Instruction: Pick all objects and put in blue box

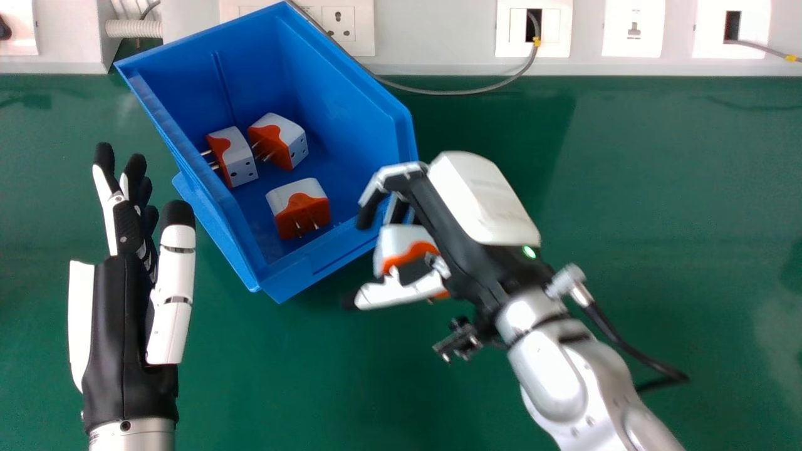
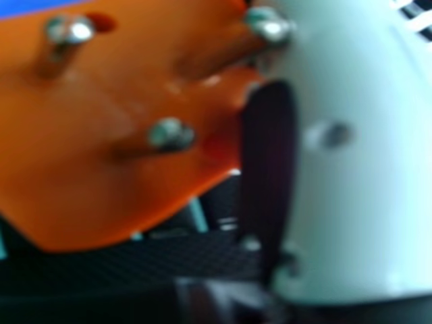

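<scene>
Evidently the carrying step is in hand; the right hand [image 1: 479,197], its fingers and thumb partly closed, grips a white-and-orange plug adapter [image 1: 401,240] just outside the near right side of the blue box [image 1: 291,275]; three other adapters [image 1: 304,216] lie inside; the left hand [image 1: 116,326] is open and empty at left; next, the held one should go left and far, clear the wall, then be released.
</scene>
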